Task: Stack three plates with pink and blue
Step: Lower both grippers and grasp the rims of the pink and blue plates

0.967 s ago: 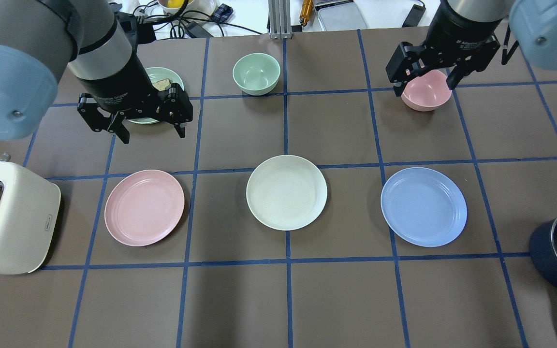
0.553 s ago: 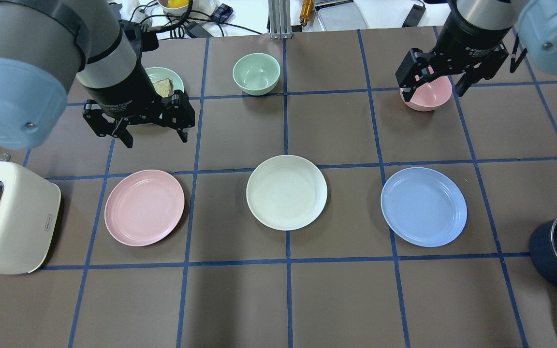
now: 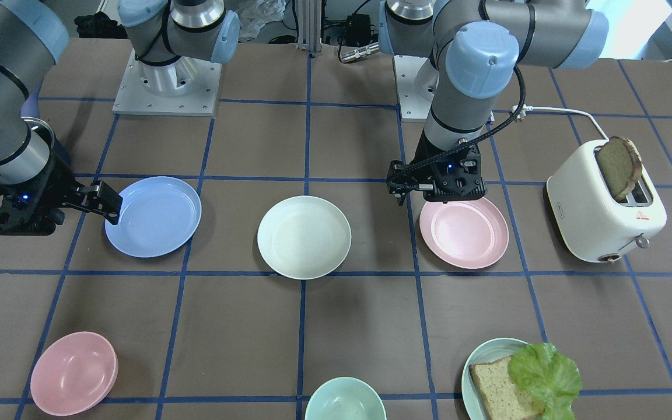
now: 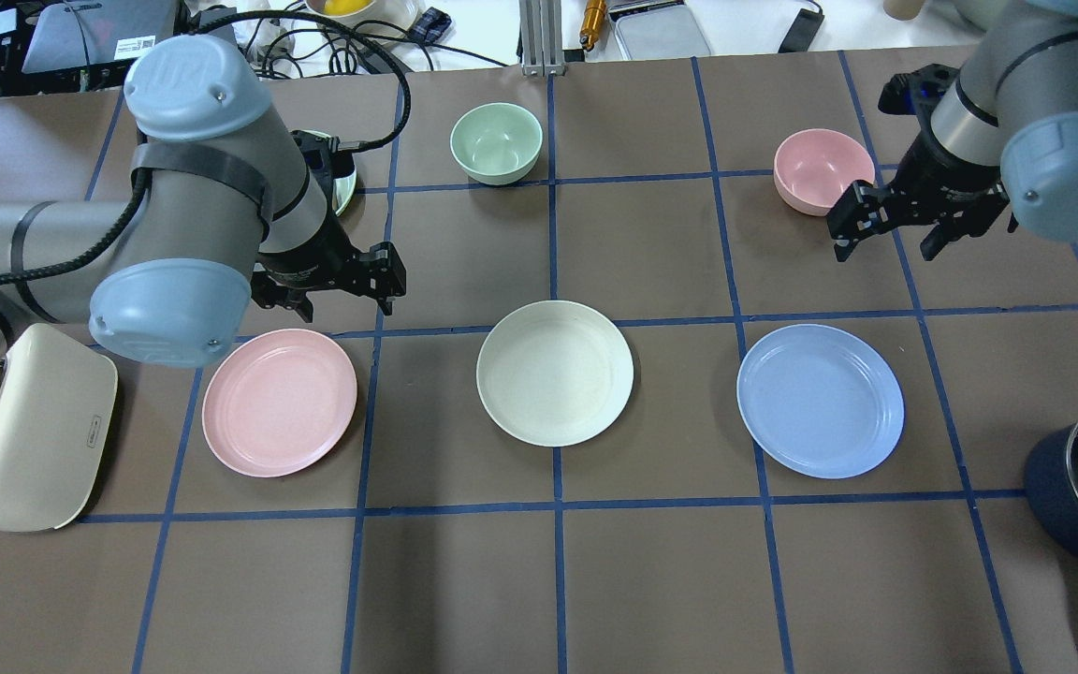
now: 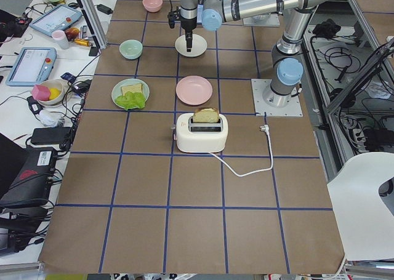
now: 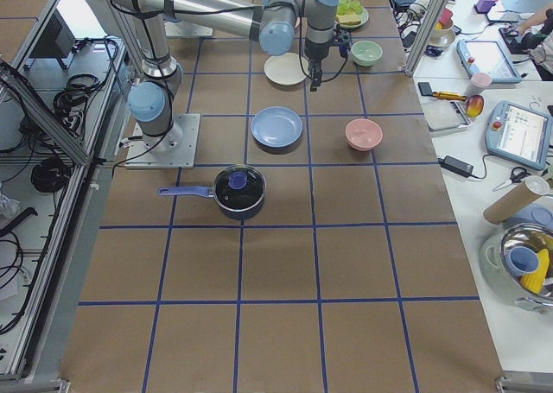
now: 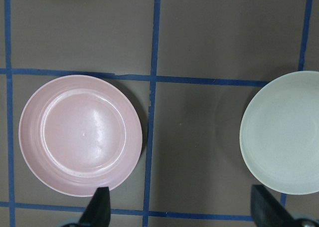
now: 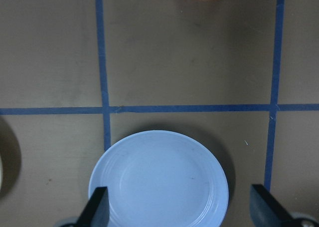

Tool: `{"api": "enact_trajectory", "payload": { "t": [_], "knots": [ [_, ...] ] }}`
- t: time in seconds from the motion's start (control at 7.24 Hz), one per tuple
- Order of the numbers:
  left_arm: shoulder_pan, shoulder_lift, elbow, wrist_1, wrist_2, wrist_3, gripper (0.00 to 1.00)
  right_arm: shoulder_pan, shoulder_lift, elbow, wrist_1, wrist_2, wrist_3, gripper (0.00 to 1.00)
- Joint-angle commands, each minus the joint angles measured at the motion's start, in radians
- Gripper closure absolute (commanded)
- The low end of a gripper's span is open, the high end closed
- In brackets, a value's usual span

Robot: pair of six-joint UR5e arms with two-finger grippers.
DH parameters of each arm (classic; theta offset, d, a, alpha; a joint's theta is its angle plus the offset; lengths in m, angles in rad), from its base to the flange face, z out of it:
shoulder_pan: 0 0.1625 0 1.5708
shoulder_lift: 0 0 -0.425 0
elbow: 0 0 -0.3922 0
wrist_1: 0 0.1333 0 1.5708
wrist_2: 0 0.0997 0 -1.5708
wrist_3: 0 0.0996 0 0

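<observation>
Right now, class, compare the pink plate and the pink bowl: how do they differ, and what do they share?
The pink plate is wide and shallow; the pink bowl is narrower and deeper. The pink plate lies on the robot's left, in a row with the cream plate and blue plate; the pink bowl stands farther from the robot, on its right. Both are pale pink, round, upright, empty and ungripped.

A toaster (image 3: 595,210), pink bowl (image 3: 73,373), green bowl (image 3: 345,405) and saucepan (image 4: 1077,496) stand apart.

pink plate (image 4: 279,402), cream plate (image 4: 555,372), blue plate (image 4: 820,400)
</observation>
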Motion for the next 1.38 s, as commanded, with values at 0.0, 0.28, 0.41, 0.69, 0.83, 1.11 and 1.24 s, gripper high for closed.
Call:
{"api": "enact_trajectory", "payload": {
  "t": [0.0,0.28,0.41,0.69,0.83,1.11,1.24],
  "knots": [
    [0.004,-0.055,-0.052,0.074,0.051,0.02,0.4,-0.082,0.001,0.17,-0.185,0.005,-0.101,0.0],
    [0.01,-0.128,-0.06,0.161,0.055,0.021,0.41,-0.09,-0.002,0.314,-0.319,-0.013,-0.109,0.0],
    [0.013,-0.162,-0.059,0.169,0.064,0.021,0.48,-0.117,-0.002,0.35,-0.319,-0.013,-0.109,0.0],
    [0.014,-0.202,-0.06,0.174,0.134,0.008,0.52,-0.168,0.004,0.385,-0.319,0.004,-0.106,0.0],
    [0.014,-0.226,-0.059,0.177,0.136,0.005,0.57,-0.171,0.007,0.411,-0.325,0.005,-0.106,0.0],
    [0.014,-0.253,-0.059,0.183,0.145,-0.015,0.57,-0.17,0.007,0.422,-0.335,0.005,-0.109,0.0],
    [0.013,-0.256,-0.06,0.181,0.162,-0.017,0.57,-0.17,0.009,0.422,-0.336,0.005,-0.109,0.0]
  ]
}}
